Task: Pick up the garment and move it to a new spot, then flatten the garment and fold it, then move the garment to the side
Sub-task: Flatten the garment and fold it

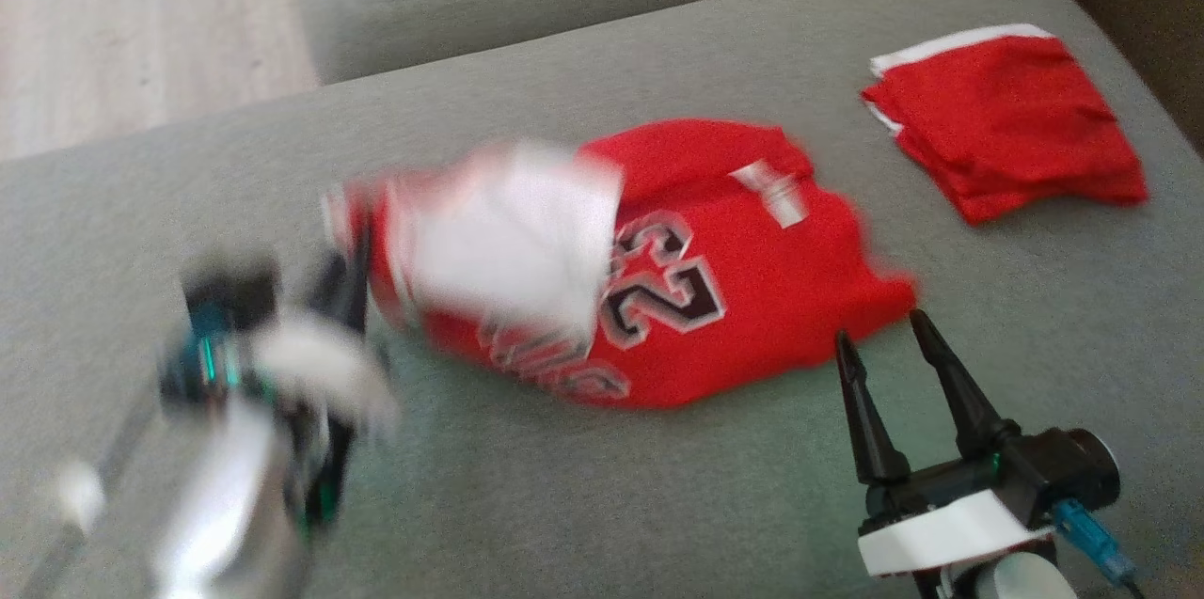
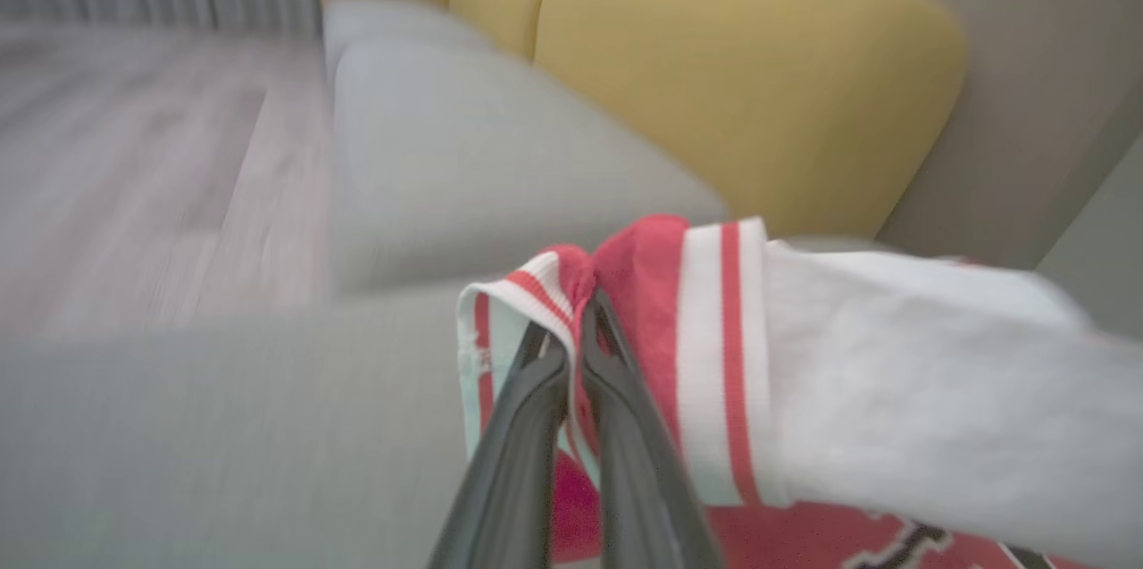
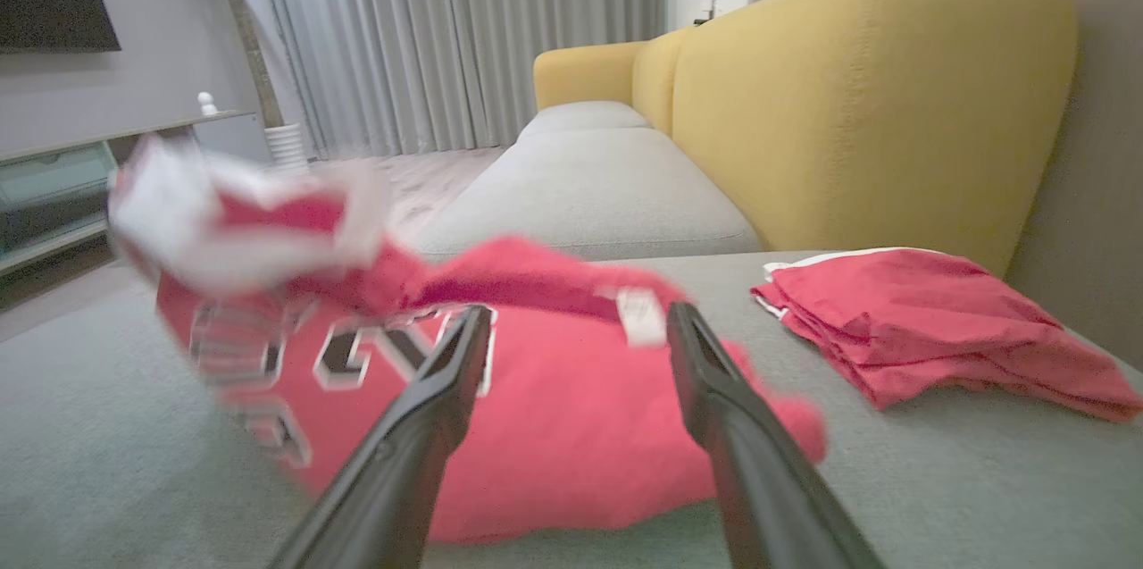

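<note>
Jaws, left gripper (image 2: 579, 319): pinched tight on the striped edge of the red jersey (image 1: 743, 298); that edge is raised and turned over, white inside showing.
Jaws, right gripper (image 1: 877, 326): spread wide, holding nothing, tips just beside the red jersey's near corner.
Red jersey: middle of grey sofa seat (image 1: 564, 496), the rest lying on it.
Folded red garment (image 1: 1011, 124): apart, at the seat's far right.

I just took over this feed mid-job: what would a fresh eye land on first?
The red number 23 jersey sprawls mid-cushion on the grey sofa, its left side lifted with white lining showing and its striped trim pinched by the left gripper, jaws shut. The right gripper sits with open jaws near the jersey's right corner. A folded red garment lies at the far right.
</note>
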`<state>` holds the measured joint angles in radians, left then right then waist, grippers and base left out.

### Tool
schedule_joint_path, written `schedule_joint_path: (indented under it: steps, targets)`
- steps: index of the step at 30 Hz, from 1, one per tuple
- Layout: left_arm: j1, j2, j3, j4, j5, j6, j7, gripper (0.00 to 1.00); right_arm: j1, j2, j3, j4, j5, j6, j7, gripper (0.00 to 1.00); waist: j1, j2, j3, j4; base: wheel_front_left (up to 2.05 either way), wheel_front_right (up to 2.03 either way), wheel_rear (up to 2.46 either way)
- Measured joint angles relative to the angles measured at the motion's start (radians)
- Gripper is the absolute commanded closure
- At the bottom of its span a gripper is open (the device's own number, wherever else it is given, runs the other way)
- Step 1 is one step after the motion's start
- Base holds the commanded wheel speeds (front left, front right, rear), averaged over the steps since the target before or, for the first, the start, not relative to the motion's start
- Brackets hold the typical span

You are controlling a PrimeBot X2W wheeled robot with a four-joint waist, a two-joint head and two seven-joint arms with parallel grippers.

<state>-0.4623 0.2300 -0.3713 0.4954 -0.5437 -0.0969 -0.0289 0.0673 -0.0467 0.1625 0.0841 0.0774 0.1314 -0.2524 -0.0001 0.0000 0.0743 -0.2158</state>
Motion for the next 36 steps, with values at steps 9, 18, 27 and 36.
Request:
schedule_joint_path:
  steps: [9,18,27,36]
  targets:
    - [0.195,-0.027,-0.005,0.059,0.047,0.059,-0.209,0.00,-0.003,-0.001,0.004,0.003,-0.016,0.000,0.000,0.00,0.0001,0.0000,0.022,0.074,0.00,0.00,0.00]
    - [0.346,-0.051,-0.011,-0.162,0.299,0.193,-0.222,0.00,-0.001,-0.003,0.017,0.013,-0.016,0.000,0.000,0.00,0.0001,0.0000,0.006,0.101,0.00,0.00,0.00]
    - [0.249,-0.032,-0.226,-0.121,0.548,0.137,-0.195,0.00,0.000,-0.003,0.035,0.015,-0.016,0.000,0.000,0.00,0.0001,0.0000,0.023,0.100,0.00,0.00,0.00]
    - [0.058,-0.101,-0.309,0.037,0.596,0.069,-0.067,0.00,-0.028,-0.003,0.047,0.019,-0.016,0.000,0.000,0.00,0.0001,0.0000,0.072,0.066,0.00,0.00,0.00]
